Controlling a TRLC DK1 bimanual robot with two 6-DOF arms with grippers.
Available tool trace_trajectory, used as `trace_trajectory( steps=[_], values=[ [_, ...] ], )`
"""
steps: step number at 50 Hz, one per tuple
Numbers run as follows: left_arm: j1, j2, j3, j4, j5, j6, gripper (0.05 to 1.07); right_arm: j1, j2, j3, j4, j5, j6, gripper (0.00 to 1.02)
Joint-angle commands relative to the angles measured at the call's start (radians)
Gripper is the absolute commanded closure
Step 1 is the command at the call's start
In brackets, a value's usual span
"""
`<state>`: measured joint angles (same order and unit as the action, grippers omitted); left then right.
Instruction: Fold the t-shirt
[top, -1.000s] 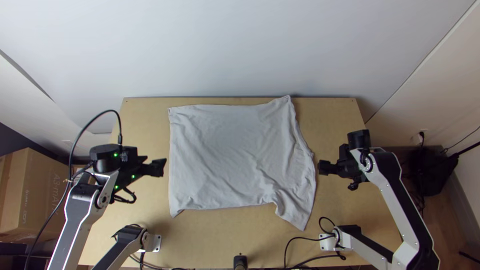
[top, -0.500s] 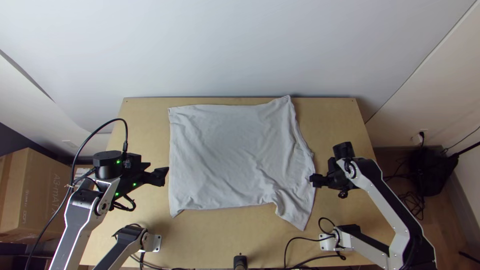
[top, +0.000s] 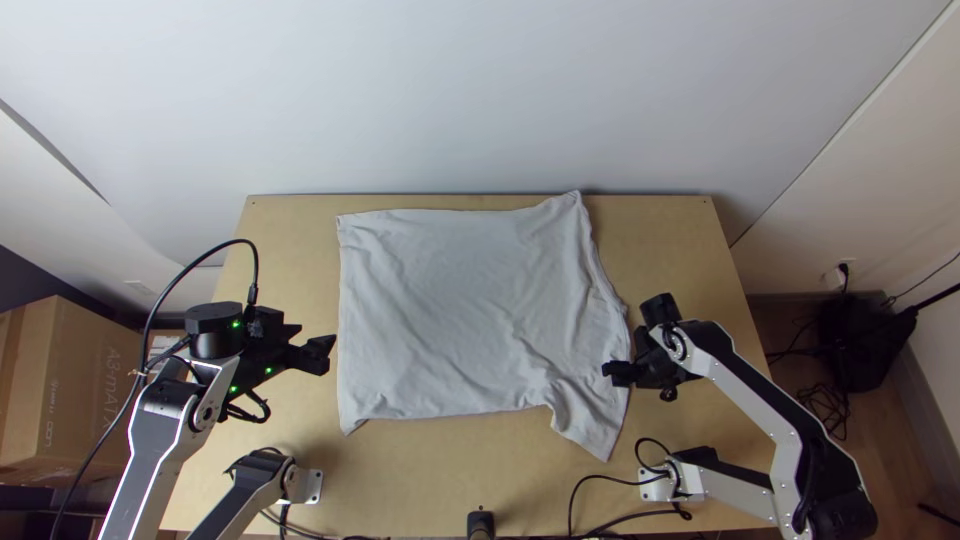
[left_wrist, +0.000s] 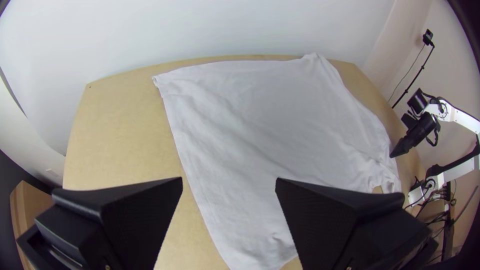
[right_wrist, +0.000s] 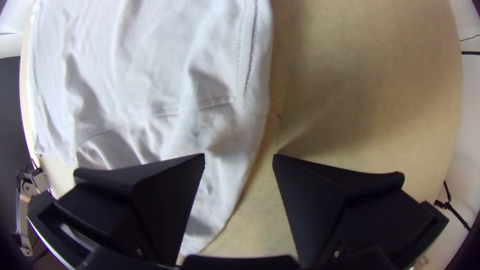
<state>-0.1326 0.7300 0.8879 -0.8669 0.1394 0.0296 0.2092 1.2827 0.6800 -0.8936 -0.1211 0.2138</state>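
Lying spread: t-shirt (top: 470, 310), long axis left-right, sleeve pointing near.
Left gripper (top: 325, 355), right gripper (top: 610, 373): fingers apart. Cardboard box (top: 85, 390) left, contents unclear.

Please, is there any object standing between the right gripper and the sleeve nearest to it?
Nothing visible stands in the way: the right gripper hangs open at the edge of the t-shirt's near sleeve, with only bare table beside it.

Plain pale-grey t-shirt (top: 470, 310).
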Motion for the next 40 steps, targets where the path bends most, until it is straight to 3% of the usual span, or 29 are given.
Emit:
trace_trajectory(
  steps=[1,7,13,24,32,40],
  values=[
    [0.007,-0.006,-0.015,-0.018,0.008,0.033,0.18,0.018,0.029,-0.04,0.027,-0.003,0.021,0.56],
    [-0.01,-0.007,-0.015,-0.095,0.02,0.133,0.17,0.039,-0.003,-0.056,0.09,0.003,0.007,1.0],
    [-0.055,-0.021,-0.032,-0.208,0.02,0.316,0.17,0.056,-0.023,-0.053,0.087,0.005,0.01,1.0],
    [-0.128,0.028,-0.07,-0.437,0.0,0.55,0.17,0.061,-0.054,-0.025,0.082,0.003,0.015,1.0],
    [-0.229,0.032,-0.195,-0.4,-0.153,0.596,0.17,0.078,-0.074,-0.003,0.081,0.003,0.019,1.0],
    [-0.328,0.037,-0.239,-0.351,-0.155,0.566,0.2,0.079,-0.079,0.009,0.076,0.003,0.019,1.0]
  ],
)
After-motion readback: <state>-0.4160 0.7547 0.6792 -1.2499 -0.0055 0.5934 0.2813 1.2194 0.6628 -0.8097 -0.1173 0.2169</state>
